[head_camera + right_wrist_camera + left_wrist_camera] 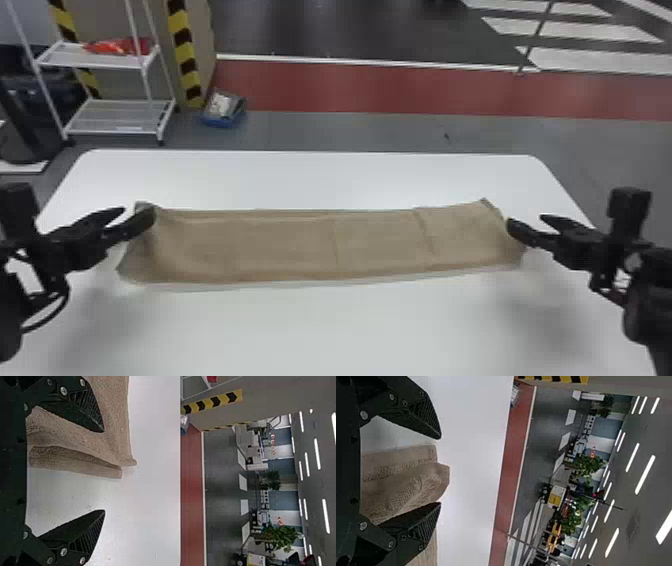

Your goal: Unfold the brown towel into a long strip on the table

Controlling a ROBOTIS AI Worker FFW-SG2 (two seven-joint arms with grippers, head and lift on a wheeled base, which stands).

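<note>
The brown towel (290, 245) is lying stretched across the tabletop (320, 330); the left gripper (138, 214) and right gripper (526, 220) are sitting spread and released at its left and right ends.

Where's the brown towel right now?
In the head view, the brown towel lies in a long strip across the white table, with the left gripper at its left end and the right gripper at its right.

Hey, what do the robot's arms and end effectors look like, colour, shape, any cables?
The left arm and right arm are black. The left end effector and right end effector each have two flat black fingers tapering to points, with ridged patches and round silvery screws. A dark cable loops beside the left arm.
</note>
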